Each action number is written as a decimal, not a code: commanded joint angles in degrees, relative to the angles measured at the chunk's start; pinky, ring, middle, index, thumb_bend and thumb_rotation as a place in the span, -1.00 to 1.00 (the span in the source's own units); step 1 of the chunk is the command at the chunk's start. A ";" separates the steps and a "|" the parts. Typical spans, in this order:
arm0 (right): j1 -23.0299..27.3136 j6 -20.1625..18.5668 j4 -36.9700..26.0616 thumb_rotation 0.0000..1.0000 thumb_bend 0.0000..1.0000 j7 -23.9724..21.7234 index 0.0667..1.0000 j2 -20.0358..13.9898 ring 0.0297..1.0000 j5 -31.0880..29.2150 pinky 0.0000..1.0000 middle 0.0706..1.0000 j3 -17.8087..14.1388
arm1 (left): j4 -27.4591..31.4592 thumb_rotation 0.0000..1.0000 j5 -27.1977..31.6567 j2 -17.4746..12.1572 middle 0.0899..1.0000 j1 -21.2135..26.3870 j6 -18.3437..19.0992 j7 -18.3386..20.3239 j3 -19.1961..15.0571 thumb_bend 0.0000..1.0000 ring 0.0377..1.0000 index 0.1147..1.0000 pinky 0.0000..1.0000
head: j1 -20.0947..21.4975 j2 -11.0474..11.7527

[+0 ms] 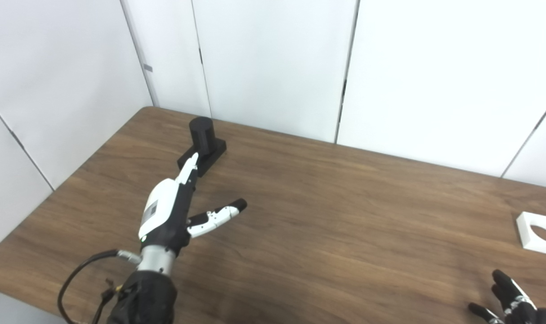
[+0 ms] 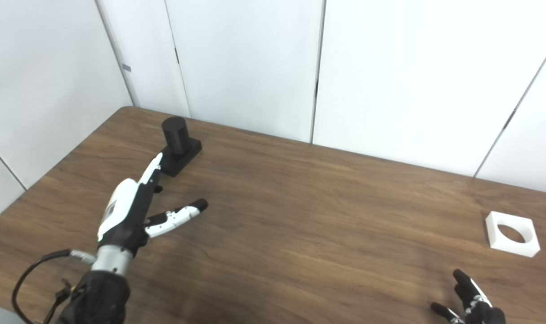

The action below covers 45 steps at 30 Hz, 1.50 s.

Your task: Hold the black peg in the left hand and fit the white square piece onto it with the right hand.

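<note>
The black peg, a round post on a black square base, stands upright at the table's far left. My left hand is open over the table, its fingers stretched toward the base and close to it, thumb out to the right; it holds nothing. The white square piece with a round hole lies flat near the right edge. My right hand is low at the bottom right, fingers apart, empty, a little short of the white piece.
The brown wooden table ends at white wall panels behind and to the left. A black cable loops off my left forearm near the table's front left edge.
</note>
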<state>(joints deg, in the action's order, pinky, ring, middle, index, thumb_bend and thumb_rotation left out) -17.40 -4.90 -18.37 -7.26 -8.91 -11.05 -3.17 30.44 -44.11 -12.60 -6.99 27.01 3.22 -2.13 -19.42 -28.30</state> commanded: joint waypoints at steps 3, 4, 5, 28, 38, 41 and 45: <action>-0.25 -0.80 -0.19 1.00 0.16 0.12 0.68 -0.10 0.91 0.88 0.81 0.85 0.18 | -2.61 0.36 -8.41 -2.70 1.00 4.08 -1.11 -3.01 -0.30 0.85 0.99 0.99 0.90 | -0.03 -0.12; -0.24 -0.88 -0.23 1.00 0.17 0.10 0.67 -0.02 0.90 0.75 0.80 0.84 0.18 | -3.29 0.40 -9.30 -2.90 1.00 4.74 -0.86 -2.86 -0.54 0.87 1.00 0.98 0.96 | 0.06 -0.08; -0.23 -0.98 -0.24 1.00 0.19 0.10 0.66 0.01 0.90 0.71 0.81 0.83 0.18 | -4.04 0.43 -10.20 -2.99 1.00 5.63 -0.50 -2.20 -1.13 0.87 1.00 0.97 0.99 | 0.06 -0.08; -0.19 -0.68 -0.37 1.00 0.16 0.45 0.55 0.39 0.88 2.10 0.77 0.82 0.67 | -30.00 0.42 -14.50 -8.15 0.95 21.28 -0.10 -1.33 -6.29 0.74 1.00 0.80 1.00 | 0.61 -0.26; -0.58 -1.53 -1.21 1.00 0.18 0.79 0.55 1.10 0.89 2.02 0.78 0.82 0.85 | -38.99 0.42 -19.82 -7.66 0.95 26.98 -0.10 -0.08 -8.20 0.73 0.98 0.80 1.00 | 1.17 -0.52; -0.70 -2.02 -1.49 1.00 0.16 1.00 0.55 1.34 0.90 1.66 0.80 0.83 0.92 | -41.72 0.43 -20.49 -7.83 0.93 28.39 -0.09 -0.70 -7.91 0.73 0.97 0.80 0.99 | 1.51 -0.67; -0.94 -1.79 -1.69 1.00 0.18 1.17 0.55 1.43 0.91 1.98 0.83 0.84 1.22 | -46.55 0.43 -20.34 -8.44 0.91 30.15 -0.09 -2.89 -6.88 0.74 0.94 0.75 0.95 | 2.17 -0.76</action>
<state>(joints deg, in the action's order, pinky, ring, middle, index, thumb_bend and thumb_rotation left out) -17.73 -5.77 -19.45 -6.15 -8.29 -9.53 -2.65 -15.94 -63.04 -19.08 19.79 26.82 2.64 -9.17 -17.23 -29.00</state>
